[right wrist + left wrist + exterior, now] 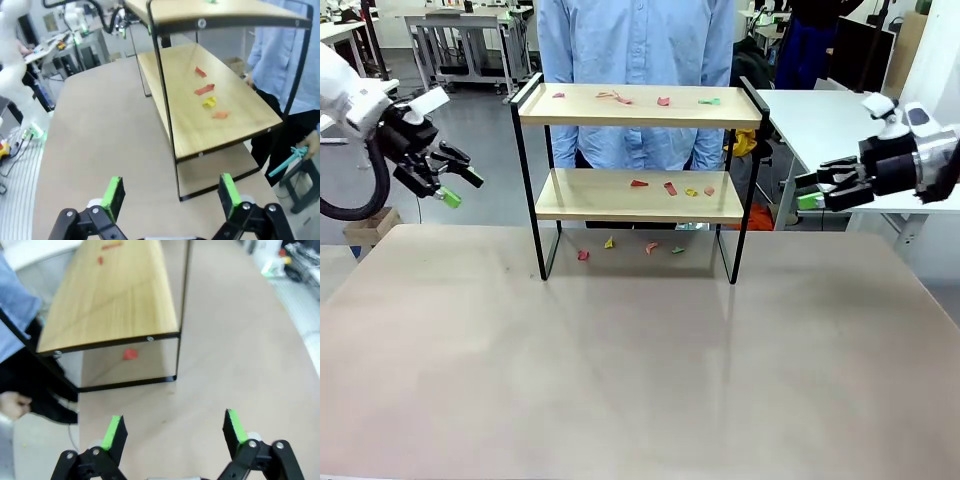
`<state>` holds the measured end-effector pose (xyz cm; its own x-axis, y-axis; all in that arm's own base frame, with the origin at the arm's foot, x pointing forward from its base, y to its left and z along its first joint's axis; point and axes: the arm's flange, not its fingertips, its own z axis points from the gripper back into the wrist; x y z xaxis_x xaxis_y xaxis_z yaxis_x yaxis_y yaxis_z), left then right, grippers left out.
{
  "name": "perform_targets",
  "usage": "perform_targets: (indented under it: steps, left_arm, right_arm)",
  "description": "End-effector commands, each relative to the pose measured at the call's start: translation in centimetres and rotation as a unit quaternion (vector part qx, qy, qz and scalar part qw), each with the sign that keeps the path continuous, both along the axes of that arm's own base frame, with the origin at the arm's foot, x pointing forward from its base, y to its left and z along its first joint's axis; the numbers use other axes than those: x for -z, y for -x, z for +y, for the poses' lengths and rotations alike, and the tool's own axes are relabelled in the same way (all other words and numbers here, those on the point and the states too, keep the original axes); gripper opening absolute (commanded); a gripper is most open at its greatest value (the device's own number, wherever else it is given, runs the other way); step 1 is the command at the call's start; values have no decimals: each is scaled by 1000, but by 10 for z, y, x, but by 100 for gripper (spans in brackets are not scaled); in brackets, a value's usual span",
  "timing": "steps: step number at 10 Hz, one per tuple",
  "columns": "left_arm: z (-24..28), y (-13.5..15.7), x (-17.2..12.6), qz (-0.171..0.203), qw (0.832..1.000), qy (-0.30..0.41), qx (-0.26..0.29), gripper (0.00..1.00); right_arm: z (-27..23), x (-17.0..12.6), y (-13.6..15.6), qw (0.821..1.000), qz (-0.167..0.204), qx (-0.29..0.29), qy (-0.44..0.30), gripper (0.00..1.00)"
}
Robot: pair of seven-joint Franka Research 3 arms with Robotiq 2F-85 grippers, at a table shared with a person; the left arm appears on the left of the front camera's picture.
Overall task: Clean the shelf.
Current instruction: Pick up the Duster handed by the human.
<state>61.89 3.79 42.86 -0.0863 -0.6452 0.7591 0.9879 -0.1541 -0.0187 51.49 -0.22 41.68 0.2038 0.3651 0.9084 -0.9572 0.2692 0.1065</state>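
The shelf (640, 113) stands at the far middle of the table, two light wooden boards in a thin black frame. Small coloured paper scraps (663, 101) lie on the top board, more scraps (670, 188) on the lower board, and others (609, 243) on the table under it. My left gripper (450, 185) hangs open in the air to the shelf's left, nothing between its fingers. My right gripper (815, 187) hovers open at the shelf's right. In the right wrist view the lower board (225, 130) carries red, yellow and orange scraps (204, 90) beyond the open gripper (170, 192). The left wrist view has the lower board (110, 300) ahead of the open gripper (174, 429).
A person in a blue shirt (635, 45) stands right behind the shelf, one hand holding a teal tool (287, 160). A white table (820, 120) stands at the right behind my right gripper. The broad beige table (640, 370) stretches in front of the shelf.
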Motion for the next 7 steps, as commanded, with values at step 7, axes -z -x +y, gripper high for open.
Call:
perform_targets:
  steps: [7]
  left_arm:
    - [23,-22,39,-37,992,117,39,100]
  right_arm:
    - [-19,44,-25,999,-7,-23,-44,100]
